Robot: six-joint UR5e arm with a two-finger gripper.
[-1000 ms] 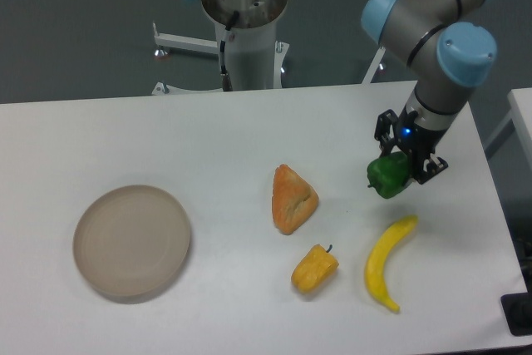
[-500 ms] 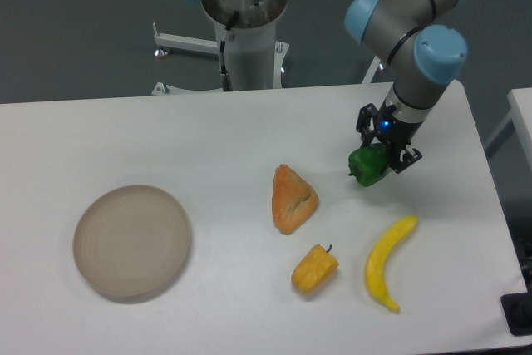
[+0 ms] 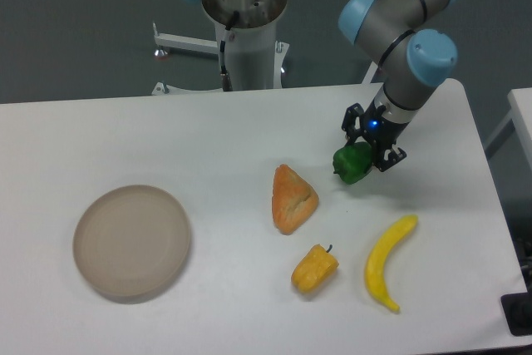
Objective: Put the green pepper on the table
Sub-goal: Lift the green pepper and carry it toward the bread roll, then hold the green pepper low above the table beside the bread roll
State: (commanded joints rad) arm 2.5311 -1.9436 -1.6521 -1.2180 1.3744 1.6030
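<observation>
the green pepper (image 3: pixel 352 163) is clamped between the black fingers of the gripper (image 3: pixel 363 154), which are closed just far enough to take its width; one finger (image 3: pixel 352 120) is seen on the far side of it and the other (image 3: pixel 387 155) on its right. a small blue light is lit on the gripper body just above the pepper. the pepper is carried at the end of the arm (image 3: pixel 399 39), over the right half of the table (image 3: pixel 166 139). whether its underside is touching the white surface or is held slightly clear of it cannot be told from this view.

the pepper is found up and to the right of an orange wedge of bread (image 3: pixel 293 198), near it but apart. a banana (image 3: pixel 387 261) is laid lower down on the right, well apart from the pepper, and a yellow pepper (image 3: pixel 314 268) with a dark stem is set just left of the banana, below the bread. a round beige plate (image 3: pixel 131 241) is placed far over on the left side of the table, well apart from everything else.
</observation>
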